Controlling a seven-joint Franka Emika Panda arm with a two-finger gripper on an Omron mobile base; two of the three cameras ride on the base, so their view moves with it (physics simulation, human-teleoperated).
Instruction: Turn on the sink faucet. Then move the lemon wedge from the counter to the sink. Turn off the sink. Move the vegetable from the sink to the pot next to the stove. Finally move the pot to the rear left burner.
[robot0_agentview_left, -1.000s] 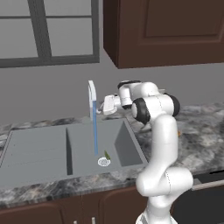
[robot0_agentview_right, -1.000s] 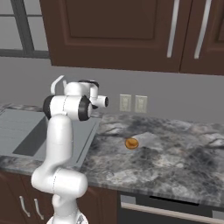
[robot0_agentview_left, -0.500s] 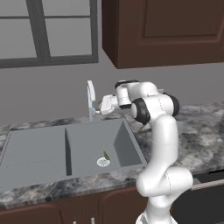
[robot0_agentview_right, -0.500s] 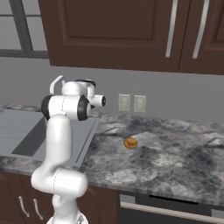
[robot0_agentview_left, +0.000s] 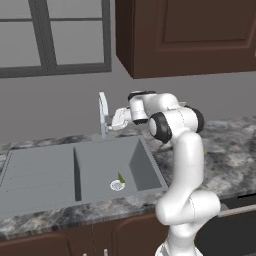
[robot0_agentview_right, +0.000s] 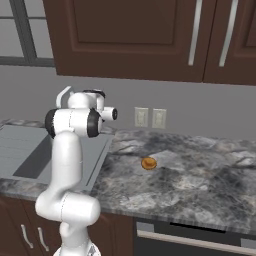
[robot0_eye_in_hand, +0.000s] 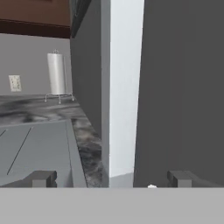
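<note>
The white-silver sink faucet stands behind the grey one-basin sink, and no water runs from it. My gripper is right at the faucet's right side, at mid-height. In the hand view the faucet's post rises between my two fingertips, which stand far apart, so the gripper is open. The yellow-green lemon wedge lies in the basin, touching the round drain.
The marbled counter runs to the right of the sink, with a small orange thing lying on it. A black oven front sits below the counter. A paper towel roll stands at the far wall. Wall outlets are behind the counter.
The blue water stream seen one second ago was gone by half a second ago. The arm has hardly moved at the faucet.
</note>
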